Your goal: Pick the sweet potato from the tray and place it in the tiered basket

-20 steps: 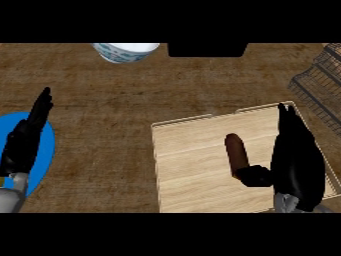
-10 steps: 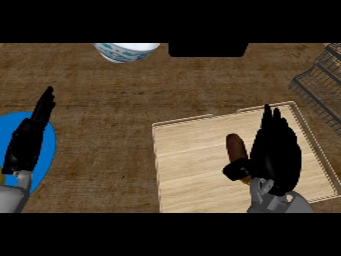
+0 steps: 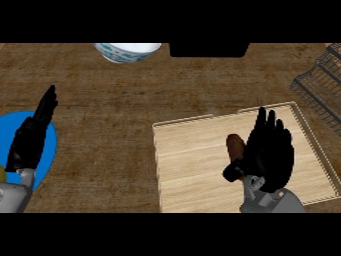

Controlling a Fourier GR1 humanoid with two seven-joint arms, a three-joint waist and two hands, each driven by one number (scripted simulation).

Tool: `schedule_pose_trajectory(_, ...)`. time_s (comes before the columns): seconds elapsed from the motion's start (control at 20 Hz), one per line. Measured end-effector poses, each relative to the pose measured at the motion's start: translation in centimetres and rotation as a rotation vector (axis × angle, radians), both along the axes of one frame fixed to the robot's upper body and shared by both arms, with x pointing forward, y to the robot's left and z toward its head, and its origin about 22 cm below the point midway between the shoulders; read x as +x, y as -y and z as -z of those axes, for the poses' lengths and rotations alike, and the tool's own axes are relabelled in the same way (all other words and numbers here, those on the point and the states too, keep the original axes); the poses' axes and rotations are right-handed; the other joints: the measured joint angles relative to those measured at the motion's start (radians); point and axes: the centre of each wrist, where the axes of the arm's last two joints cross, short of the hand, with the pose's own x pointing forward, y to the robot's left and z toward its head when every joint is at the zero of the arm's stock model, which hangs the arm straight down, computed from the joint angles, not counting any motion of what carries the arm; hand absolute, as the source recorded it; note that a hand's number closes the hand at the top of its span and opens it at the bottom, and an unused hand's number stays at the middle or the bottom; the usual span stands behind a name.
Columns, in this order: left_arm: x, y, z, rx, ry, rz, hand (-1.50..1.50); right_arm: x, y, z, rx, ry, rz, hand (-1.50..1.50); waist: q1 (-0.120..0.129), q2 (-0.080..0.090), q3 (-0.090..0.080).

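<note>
While the sweet potato point(image 3: 235, 146) lies trayed, straight ungrasping fingers point(image 3: 265, 125) hover just right.

Counter point(image 3: 165, 90) is dark brown wood with a rough, streaky grain, totally matt. The tray point(image 3: 195, 165) at lower right is pale wood, smoother looking, with clean plank lines and a thin raised rim, also matt. The tiered basket point(image 3: 328, 90) at the right edge is thin dark metal wire, an open grid. The blue plate point(image 3: 49, 145) at lower left looks like flat plastic, even colour, no shine. Both hands, left point(image 3: 31, 140) and right point(image 3: 270, 152), are matt black, forearms dull grey. The sweet potato point(image 3: 235, 147) is reddish brown, dull skin. The bowl point(image 3: 127, 51) at top is white with a teal pattern, smooth and ceramic-ish.
</note>
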Motion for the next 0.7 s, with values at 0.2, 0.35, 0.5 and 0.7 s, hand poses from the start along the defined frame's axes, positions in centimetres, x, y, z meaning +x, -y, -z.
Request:
schedule_pose_trajectory(0.2, 0.3, -0.3, -0.1, 0.004, -0.003, -0.003, 0.0, -0.3, -0.3, 0.5, -0.053, -0.019, -0.009, -1.5, -0.001, 0.0, 0.0)
schedule_pose_trajectory(0.35, 0.4, -0.8, 0.0, 0.006, 0.0, -0.005, 0.0, -0.7, -0.7, 0.8, -0.088, -0.027, -0.018, -1.5, -0.002, 0.0, 0.0)
schedule_pose_trajectory(0.5, 0.3, -0.7, 0.0, 0.002, 0.0, -0.002, 0.0, -0.8, -0.8, 1.2, -0.116, -0.041, -0.021, -1.5, 0.002, -0.001, 0.0)
schedule_pose_trajectory(0.7, 0.5, -0.9, -0.1, 0.005, 0.005, 0.0, 0.0, -0.8, -0.8, 1.6, -0.126, -0.066, -0.021, -1.5, 0.003, 0.001, 0.001)
